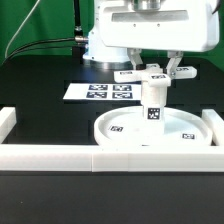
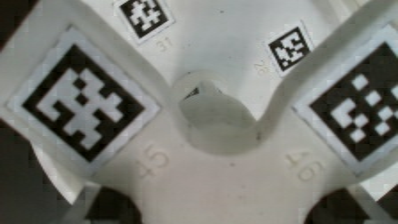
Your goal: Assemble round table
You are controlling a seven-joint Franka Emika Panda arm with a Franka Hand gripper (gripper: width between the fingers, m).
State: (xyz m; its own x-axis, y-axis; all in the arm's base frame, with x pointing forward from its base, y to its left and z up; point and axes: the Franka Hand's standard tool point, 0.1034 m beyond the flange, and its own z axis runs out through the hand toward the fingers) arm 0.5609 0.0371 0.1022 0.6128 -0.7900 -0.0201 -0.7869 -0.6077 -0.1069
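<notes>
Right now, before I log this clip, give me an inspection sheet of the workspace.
Surface: black table, bare except where noted.
Job's things: round top lies flat against the border rail; leg stands upright at its centre; cross-shaped base sits on the leg's top, filling the wrist view.
Clutter: marker board flat behind the top; nothing else seen.
Gripper: gripper around the base above the leg; it is clamped.
Cables: dark cables in the background.
Surroundings: green backdrop.
</notes>
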